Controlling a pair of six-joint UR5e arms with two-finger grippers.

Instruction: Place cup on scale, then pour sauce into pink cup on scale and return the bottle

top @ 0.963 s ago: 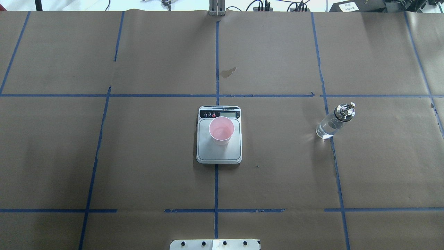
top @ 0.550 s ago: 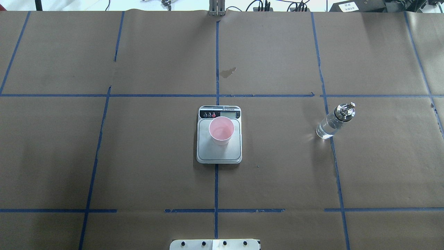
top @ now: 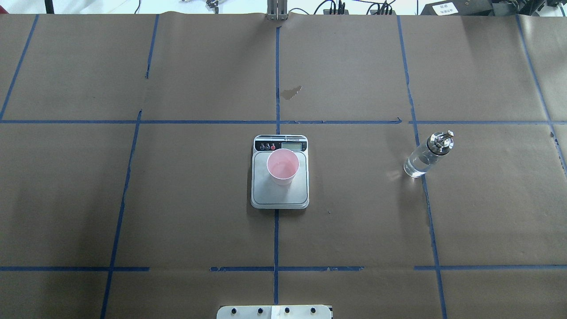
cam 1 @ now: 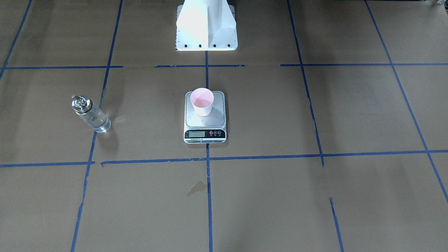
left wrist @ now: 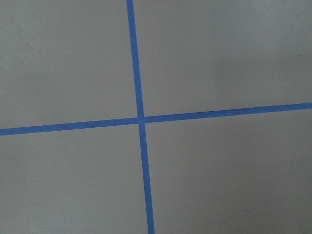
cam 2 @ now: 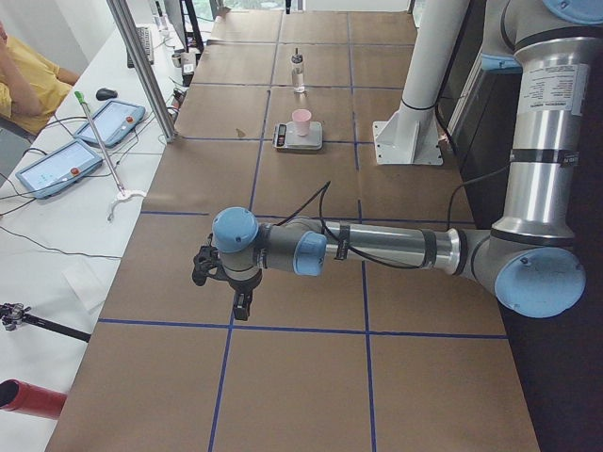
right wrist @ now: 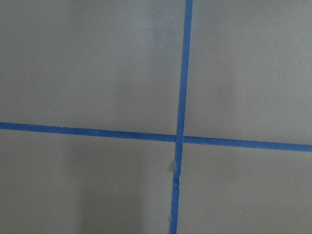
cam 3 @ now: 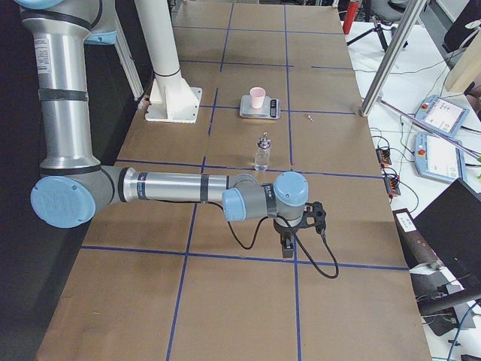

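Note:
The pale pink cup [top: 282, 166] stands upright on the scale [top: 279, 198] at the table's middle; both also show in the front view, cup [cam 1: 202, 101] and scale [cam 1: 204, 121]. The clear bottle [top: 421, 160] with its silver spout stands upright on the paper, apart on the robot's right, and shows in the front view [cam 1: 92, 118]. My left gripper [cam 2: 242, 303] hangs over a tape cross far to the left. My right gripper [cam 3: 286, 247] hangs over a tape cross far to the right, beyond the bottle [cam 3: 262, 153]. I cannot tell whether either is open or shut.
The white robot base [cam 1: 206, 24] stands at the table's near edge. A small stain [top: 291, 92] marks the brown paper beyond the scale. Tablets [cam 2: 57, 165], cables and a metal post [cam 2: 141, 66] line the operators' side, where a person [cam 2: 24, 75] sits.

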